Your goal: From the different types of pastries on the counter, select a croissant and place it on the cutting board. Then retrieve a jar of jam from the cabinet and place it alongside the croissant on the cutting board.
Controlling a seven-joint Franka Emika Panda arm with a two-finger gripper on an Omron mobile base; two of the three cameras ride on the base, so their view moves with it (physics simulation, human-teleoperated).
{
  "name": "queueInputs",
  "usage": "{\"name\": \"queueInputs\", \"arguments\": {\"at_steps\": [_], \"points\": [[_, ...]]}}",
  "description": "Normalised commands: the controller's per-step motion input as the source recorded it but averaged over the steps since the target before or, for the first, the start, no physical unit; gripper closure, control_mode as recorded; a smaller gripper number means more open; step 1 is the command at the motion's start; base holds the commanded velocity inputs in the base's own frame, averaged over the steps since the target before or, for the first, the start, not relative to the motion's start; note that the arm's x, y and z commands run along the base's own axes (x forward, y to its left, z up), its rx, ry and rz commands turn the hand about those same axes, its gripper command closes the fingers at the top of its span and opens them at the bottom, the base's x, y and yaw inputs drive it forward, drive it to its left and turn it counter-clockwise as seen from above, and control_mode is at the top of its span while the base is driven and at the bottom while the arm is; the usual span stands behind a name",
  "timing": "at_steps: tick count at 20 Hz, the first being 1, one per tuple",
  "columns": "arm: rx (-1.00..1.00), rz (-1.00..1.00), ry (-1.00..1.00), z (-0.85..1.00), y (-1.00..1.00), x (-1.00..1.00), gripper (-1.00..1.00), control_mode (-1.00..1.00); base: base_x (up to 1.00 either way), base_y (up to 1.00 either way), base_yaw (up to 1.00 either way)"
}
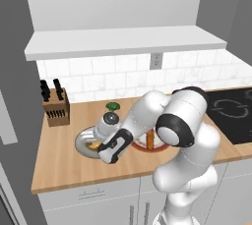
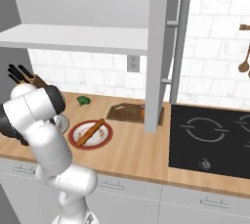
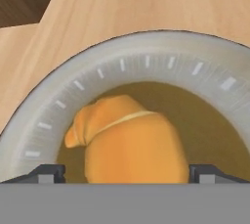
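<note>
The gripper [image 3: 125,171] has its two fingers spread wide apart, one tip at each side of the hand view's lower edge, and nothing is clamped between them. One croissant [image 3: 128,142] lies straight ahead of the gripper, between the two fingertips, its golden body filling the gap and one pointed end curling away to one side. Whether the fingers touch it cannot be told.

The croissant sits in the brown middle of one grey plate [image 3: 146,54] with pale dashes round its rim. In the left base view the gripper [image 1: 109,154] hangs low over that grey plate [image 1: 81,141], with a sliver of the croissant [image 1: 93,145] showing beside the hand.

Just beyond the gripper, toward the stove, is a second plate, red-rimmed [image 2: 74,140], holding one long stick pastry [image 2: 90,132]. So there are two plates and two pastries, one on each.

Farther out on the same side, one dark cutting board [image 2: 124,112] lies flat on the counter [image 2: 136,154], well apart from the gripper, with a small orange-brown thing at its far edge, partly hidden by the upright grey cabinet panel [image 2: 158,47]. One green vegetable [image 2: 83,100] sits behind the plates, one knife block [image 1: 56,108] stands beside the wall, and one black cooktop [image 2: 215,140] lies past the board.
</note>
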Motion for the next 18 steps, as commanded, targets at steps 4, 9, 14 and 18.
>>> {"name": "queueInputs", "arguments": {"at_steps": [4,9,14,18], "points": [[-0.02,0.0,0.0,-0.28,0.08,0.0,1.0,-1.0,0.0,0.0,0.0],[0.02,0.0,0.04,0.65,0.0,0.0,1.0,-1.0,0.0,0.0,0.0],[0.06,0.0,0.01,0.65,-0.07,0.0,1.0,-1.0,0.0,0.0,0.0],[0.0,0.0,0.02,0.75,-0.18,0.0,1.0,-1.0,0.0,0.0,0.0]]}}
